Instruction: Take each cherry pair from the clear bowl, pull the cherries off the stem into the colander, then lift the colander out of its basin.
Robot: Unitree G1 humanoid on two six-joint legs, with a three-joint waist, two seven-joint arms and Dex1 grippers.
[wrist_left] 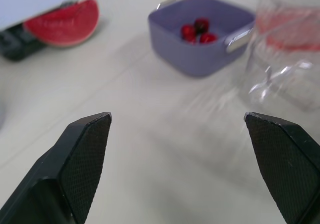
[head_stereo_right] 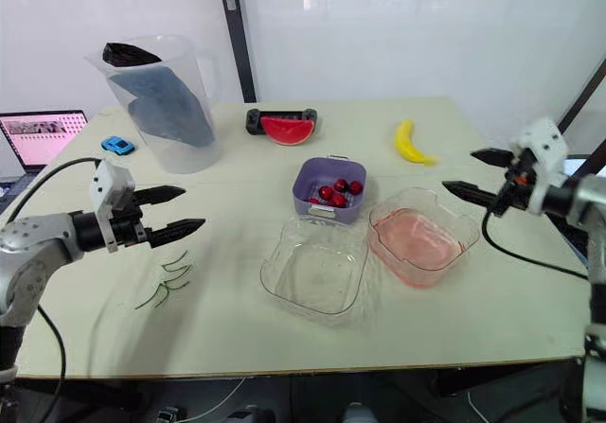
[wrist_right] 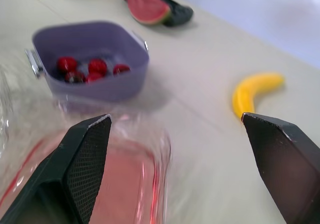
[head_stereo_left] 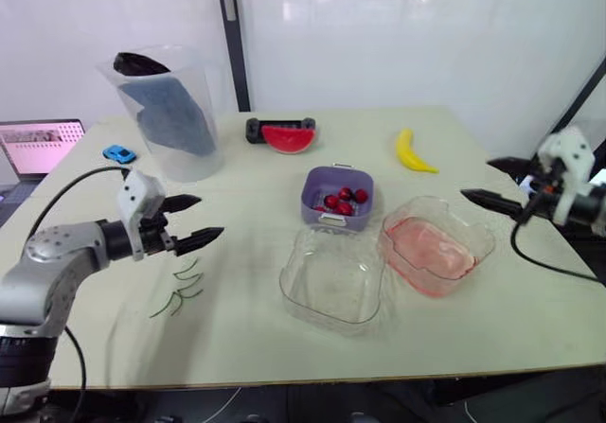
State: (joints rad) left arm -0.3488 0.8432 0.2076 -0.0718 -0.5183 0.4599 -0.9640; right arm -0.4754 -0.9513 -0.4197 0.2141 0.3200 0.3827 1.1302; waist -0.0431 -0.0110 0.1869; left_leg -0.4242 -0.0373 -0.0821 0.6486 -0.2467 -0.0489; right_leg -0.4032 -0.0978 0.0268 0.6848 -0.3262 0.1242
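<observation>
From where I stand, the only writing around is on the open laptop (head_stereo_left: 38, 146) at the far left; its pink screen carries lines too small to read, and the edge of the view cuts the machine off.

The purple square colander (head_stereo_left: 312, 188) sits on the pale surface (head_stereo_left: 246, 338), just beside the clear square plastic bowl (head_stereo_left: 331, 281) and the clear basin with a pink bottom (head_stereo_left: 431, 248). The small red cherries (head_stereo_left: 343, 199) lie in a cluster inside the colander, though an exact count is hard to make. The clear bowl's bare bottom shows through. A few thin green stems (head_stereo_left: 180, 289) lie loose on the surface, near the left hand.

The left hand (head_stereo_left: 212, 216) hovers over the surface with its two black fingers spread wide, gripping nothing. The right hand (head_stereo_left: 475, 179) hangs to the right of the basin, its fingers likewise spread and bare.

Further back stand a tall clear pitcher (head_stereo_left: 194, 82) stuffed with a dark blue cloth (head_stereo_left: 175, 115), a red watermelon slice (head_stereo_left: 287, 138) partly hiding a black object behind it, a yellow banana (head_stereo_left: 413, 151) and a small blue toy car (head_stereo_left: 118, 153).
</observation>
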